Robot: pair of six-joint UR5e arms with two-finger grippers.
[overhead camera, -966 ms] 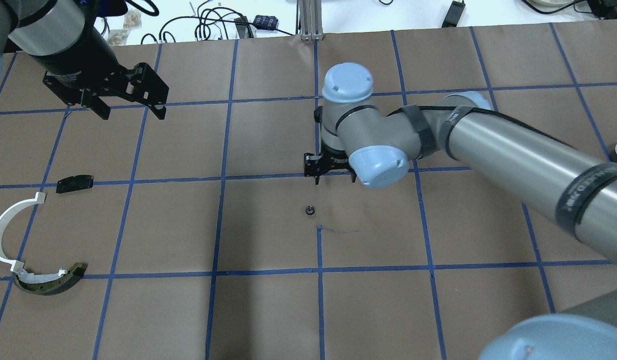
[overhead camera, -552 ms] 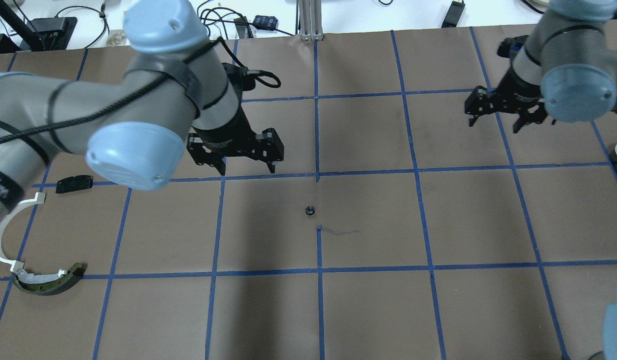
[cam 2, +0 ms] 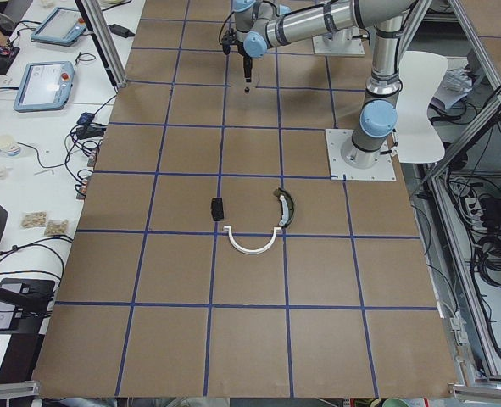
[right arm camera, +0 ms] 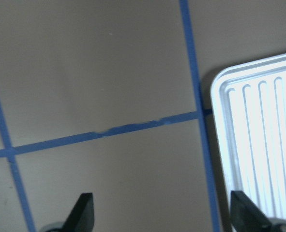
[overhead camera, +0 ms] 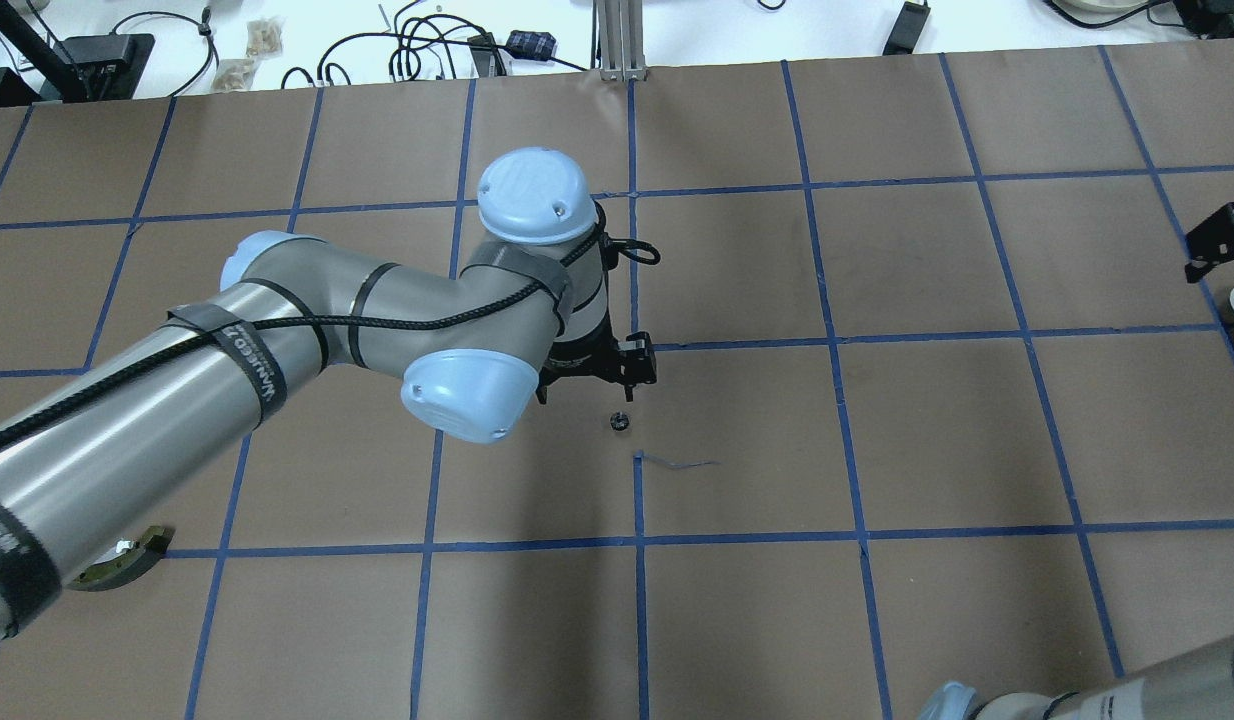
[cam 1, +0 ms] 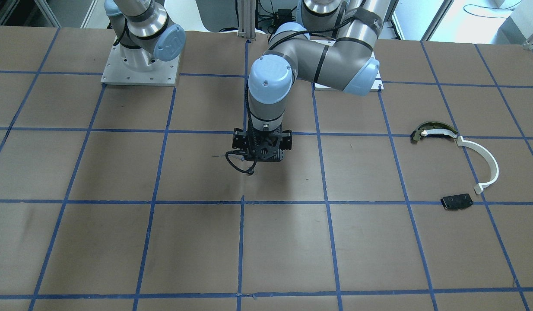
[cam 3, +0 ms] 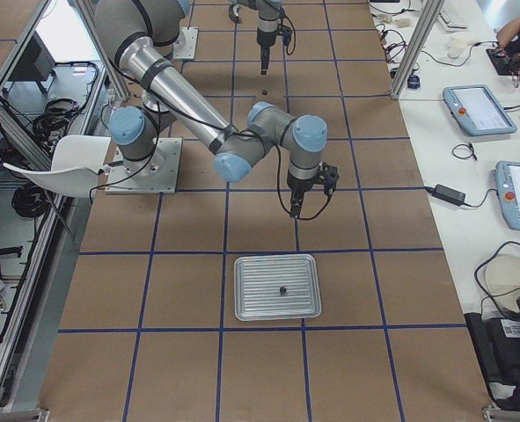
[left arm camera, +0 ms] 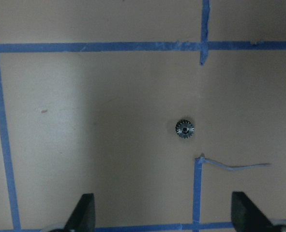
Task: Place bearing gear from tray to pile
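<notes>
Left gripper (left arm camera: 163, 210) jaws gape empty near bearing gear (left arm camera: 185, 129); right gripper (right arm camera: 162, 212) likewise, beside tray (right arm camera: 259, 145) edge.

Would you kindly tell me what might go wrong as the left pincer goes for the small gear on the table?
1. The gear is tiny and sits off-centre between the open fingers of the left pincer, so closing may nudge it aside.
2. A lifted tape strand lies beside it and could snag.
3. The pile is far away; a weak grip might drop the gear en route.
</notes>
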